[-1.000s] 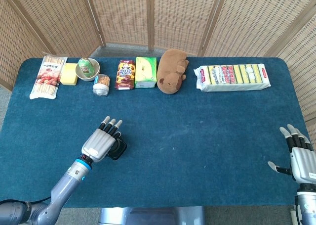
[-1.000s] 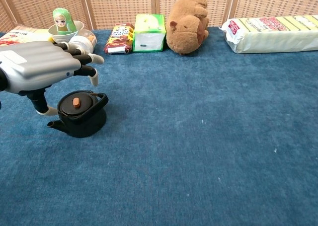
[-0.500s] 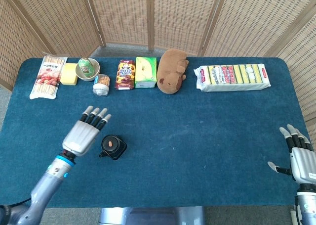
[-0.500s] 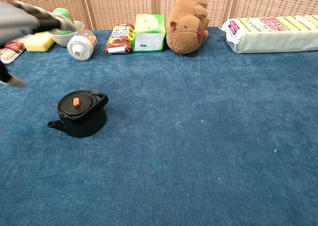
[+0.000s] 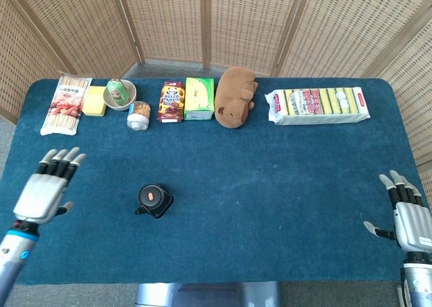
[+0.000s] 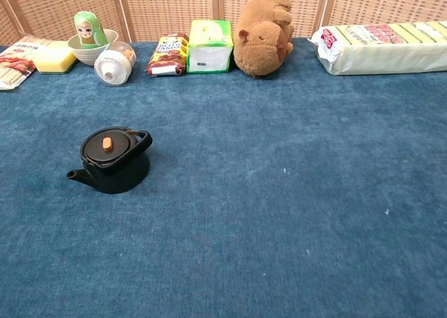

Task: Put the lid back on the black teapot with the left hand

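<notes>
The black teapot (image 5: 155, 201) (image 6: 110, 161) stands on the blue table left of centre, spout pointing left. Its black lid (image 6: 106, 146) with an orange knob sits on top of it. My left hand (image 5: 47, 186) hovers open at the table's left edge, well apart from the teapot, fingers spread and holding nothing; the chest view does not show it. At the front right corner my right hand (image 5: 408, 215) is open with fingers apart.
Along the back stand a snack packet (image 5: 65, 104), a yellow block (image 5: 96, 100), a bowl with a green doll (image 5: 120, 92), a tipped jar (image 5: 138, 115), a biscuit box (image 5: 171, 102), a green tissue box (image 5: 200, 98), a plush capybara (image 5: 236, 96) and a long yellow package (image 5: 317, 105).
My left hand has drawn away from above the teapot to the left edge of the table, leaving the chest view. The lid stays on the teapot. The right hand barely moved.
</notes>
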Controlling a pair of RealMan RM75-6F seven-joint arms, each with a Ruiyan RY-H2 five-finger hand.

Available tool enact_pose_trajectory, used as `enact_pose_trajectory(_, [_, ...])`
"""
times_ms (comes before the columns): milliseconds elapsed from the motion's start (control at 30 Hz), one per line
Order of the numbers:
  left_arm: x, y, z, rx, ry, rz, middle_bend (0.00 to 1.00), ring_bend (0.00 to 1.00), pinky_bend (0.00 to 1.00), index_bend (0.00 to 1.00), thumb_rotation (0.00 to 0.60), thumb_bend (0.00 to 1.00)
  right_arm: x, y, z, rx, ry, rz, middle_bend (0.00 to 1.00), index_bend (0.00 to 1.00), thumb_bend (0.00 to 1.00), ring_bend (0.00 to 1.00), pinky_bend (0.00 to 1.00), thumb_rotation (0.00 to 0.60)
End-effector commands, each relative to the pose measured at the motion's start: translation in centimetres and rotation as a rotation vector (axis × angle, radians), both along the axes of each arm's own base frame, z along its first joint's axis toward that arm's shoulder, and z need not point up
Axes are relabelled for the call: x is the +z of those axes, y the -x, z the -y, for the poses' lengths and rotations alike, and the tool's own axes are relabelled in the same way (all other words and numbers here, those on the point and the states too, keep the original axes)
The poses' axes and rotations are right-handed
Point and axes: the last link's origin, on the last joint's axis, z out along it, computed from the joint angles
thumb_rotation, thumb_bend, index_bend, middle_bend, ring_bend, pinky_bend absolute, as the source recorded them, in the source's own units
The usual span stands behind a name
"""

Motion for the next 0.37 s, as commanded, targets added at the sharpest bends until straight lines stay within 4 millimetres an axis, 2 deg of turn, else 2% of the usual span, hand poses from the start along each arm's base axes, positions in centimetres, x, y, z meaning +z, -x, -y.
enact_pose_trajectory(33, [1.5, 3.6, 3.6, 0.037, -0.070, 0.080, 0.00, 0.00, 0.01, 0.00, 0.600, 0.10, -0.1, -0.1, 0.0, 0.005, 0.000, 0.000, 0.01, 0.10, 0.07, 0.01, 0.00, 0.600])
enact_pose_trajectory(200, [1.2, 5.4, 6.2, 0.064, -0.108, 0.152, 0.00, 0.00, 0.01, 0.00, 0.600, 0.10, 0.0, -0.2, 0.0, 0.017, 0.010, -0.004, 0.01, 0.10, 0.07, 0.01, 0.00, 0.600])
enact_pose_trajectory(367, [1.2, 5.6, 6.8, 0.056, -0.123, 0.130, 0.00, 0.00, 0.01, 0.00, 0.600, 0.10, 0.2, -0.4, -0.1, 0.027, 0.022, 0.001, 0.01, 0.10, 0.07, 0.01, 0.00, 0.600])
